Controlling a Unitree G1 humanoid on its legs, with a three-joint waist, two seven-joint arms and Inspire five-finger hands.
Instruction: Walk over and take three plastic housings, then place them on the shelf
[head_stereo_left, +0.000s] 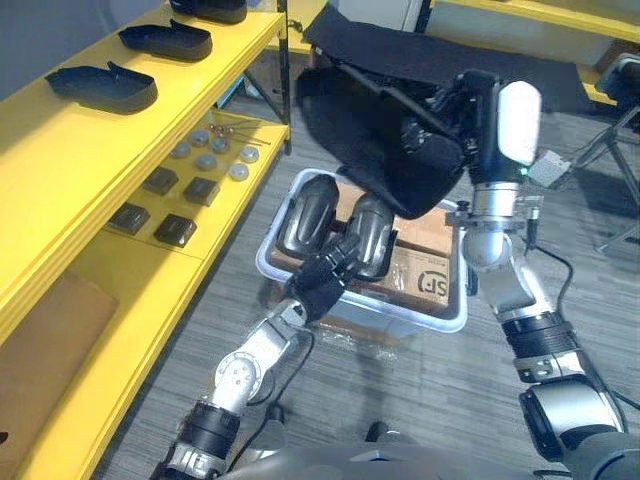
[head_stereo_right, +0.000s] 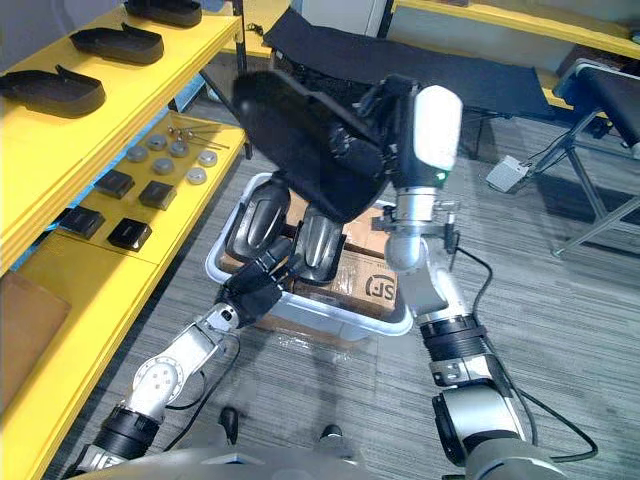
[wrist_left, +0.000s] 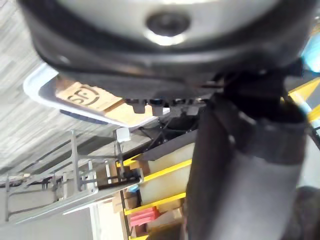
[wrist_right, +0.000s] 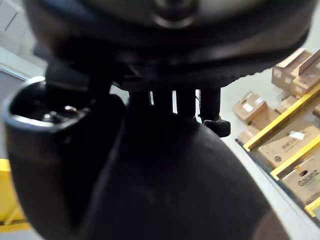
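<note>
My right hand (head_stereo_left: 455, 125) is raised above the bin, shut on a large black plastic housing (head_stereo_left: 365, 130) that tilts toward the shelf; in the right wrist view its fingers (wrist_right: 175, 100) curl over the housing (wrist_right: 175, 190). Two more grey-black housings (head_stereo_left: 305, 215) (head_stereo_left: 372, 235) stand upright in the clear bin (head_stereo_left: 440, 322). My left hand (head_stereo_left: 325, 278) reaches into the bin and is open at the lower end of the right one, seen close as a dark housing (wrist_left: 240, 170). Three black housings lie on the yellow shelf's top tier (head_stereo_left: 105, 85) (head_stereo_left: 168, 40) (head_stereo_left: 210, 8).
The yellow shelf (head_stereo_left: 60, 190) runs along the left; its lower tier holds small black square parts (head_stereo_left: 175, 230) and grey discs (head_stereo_left: 205, 160). A cardboard box (head_stereo_left: 425, 270) lies in the bin. A black-covered table (head_stereo_left: 430, 55) stands behind, a metal stand (head_stereo_left: 610, 150) at right.
</note>
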